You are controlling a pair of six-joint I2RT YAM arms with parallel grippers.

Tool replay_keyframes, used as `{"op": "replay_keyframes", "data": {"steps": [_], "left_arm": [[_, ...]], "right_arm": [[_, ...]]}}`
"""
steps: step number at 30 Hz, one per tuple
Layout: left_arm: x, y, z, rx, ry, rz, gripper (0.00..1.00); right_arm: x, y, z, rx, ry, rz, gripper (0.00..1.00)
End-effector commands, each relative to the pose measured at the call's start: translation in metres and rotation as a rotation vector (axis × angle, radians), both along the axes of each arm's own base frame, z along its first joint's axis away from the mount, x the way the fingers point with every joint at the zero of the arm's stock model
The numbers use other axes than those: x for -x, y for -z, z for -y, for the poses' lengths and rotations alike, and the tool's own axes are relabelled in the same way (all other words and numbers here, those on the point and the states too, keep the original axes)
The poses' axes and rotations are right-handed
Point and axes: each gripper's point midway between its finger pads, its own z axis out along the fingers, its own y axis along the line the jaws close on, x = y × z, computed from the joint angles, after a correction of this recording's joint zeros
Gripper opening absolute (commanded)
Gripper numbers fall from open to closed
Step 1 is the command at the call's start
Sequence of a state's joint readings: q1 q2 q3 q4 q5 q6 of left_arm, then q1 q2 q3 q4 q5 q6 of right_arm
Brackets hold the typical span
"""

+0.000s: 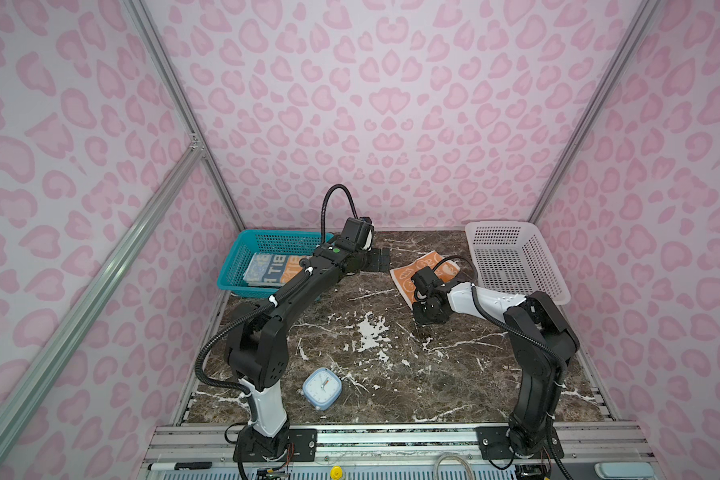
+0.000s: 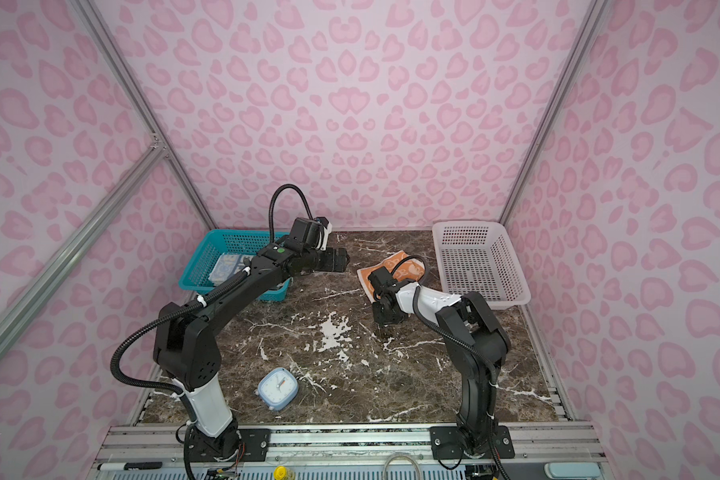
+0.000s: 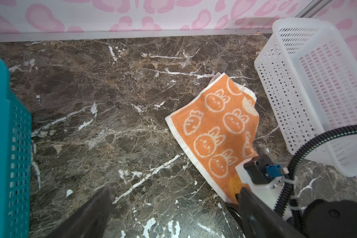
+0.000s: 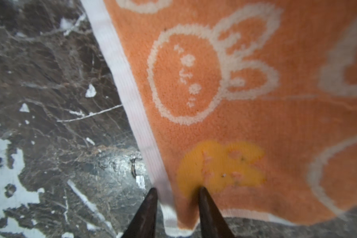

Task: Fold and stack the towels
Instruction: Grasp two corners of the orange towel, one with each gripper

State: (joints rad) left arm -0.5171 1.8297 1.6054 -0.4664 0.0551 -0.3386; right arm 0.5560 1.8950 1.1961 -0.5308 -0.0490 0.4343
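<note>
While left gripper [image 1: 380,258] agape, right gripper [image 4: 176,191] astride orange terry towel [image 3: 210,127] corner (grip unclear).

The orange towel [image 4: 235,127] is matt, fuzzy terry cloth (its white hem is a flatter, ribbed weave). The table [image 4: 50,61] looks like polished veined marble with a faint sheen. The white basket [image 3: 297,92], far right, and the teal basket [image 3: 8,144], far left, are smooth perforated plastic.

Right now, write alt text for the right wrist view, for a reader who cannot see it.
The right claw has its two dark tips either side of the white-bordered corner of an orange towel with cream rabbit outlines, near a yellow patch. The towel lies on a dark marble table with white veins.
</note>
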Motion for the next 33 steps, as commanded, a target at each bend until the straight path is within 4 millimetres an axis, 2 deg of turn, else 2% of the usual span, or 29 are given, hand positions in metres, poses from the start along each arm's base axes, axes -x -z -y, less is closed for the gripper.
{"op": "replay_keyframes", "data": {"steps": [1, 4, 8, 10, 13, 16, 20, 26, 30, 33], "left_arm": [[-0.001, 0.011, -0.001, -0.024, 0.003, -0.021, 0.98], [-0.003, 0.017, 0.003, -0.046, 0.016, -0.041, 0.98], [-0.004, 0.033, 0.016, -0.108, 0.062, -0.077, 0.98], [-0.001, 0.047, 0.028, -0.120, 0.101, -0.117, 1.00], [0.004, 0.068, 0.043, -0.144, 0.150, -0.188, 0.96], [0.009, 0.095, 0.052, -0.197, 0.180, -0.247, 0.95], [0.013, 0.119, 0.059, -0.215, 0.196, -0.297, 0.89], [0.024, 0.142, 0.067, -0.237, 0.217, -0.340, 0.82], [0.019, 0.153, 0.070, -0.241, 0.208, -0.350, 0.79], [0.017, 0.159, 0.078, -0.224, 0.225, -0.364, 0.71]], "right_arm": [[0.032, 0.020, 0.018, 0.056, 0.003, -0.095, 0.23], [0.044, 0.020, 0.032, 0.082, 0.004, -0.094, 0.15], [0.050, 0.013, 0.052, 0.096, 0.029, -0.087, 0.06], [0.050, 0.008, 0.063, 0.089, 0.049, -0.081, 0.04], [0.048, 0.002, 0.072, 0.051, 0.073, -0.078, 0.00], [0.047, -0.004, 0.077, 0.014, 0.085, -0.074, 0.00], [0.047, -0.007, 0.081, -0.002, 0.093, -0.073, 0.00], [0.049, -0.005, 0.080, -0.017, 0.091, -0.078, 0.00], [0.051, -0.004, 0.078, -0.037, 0.089, -0.080, 0.00], [0.052, -0.003, 0.079, -0.038, 0.091, -0.075, 0.00]]}}
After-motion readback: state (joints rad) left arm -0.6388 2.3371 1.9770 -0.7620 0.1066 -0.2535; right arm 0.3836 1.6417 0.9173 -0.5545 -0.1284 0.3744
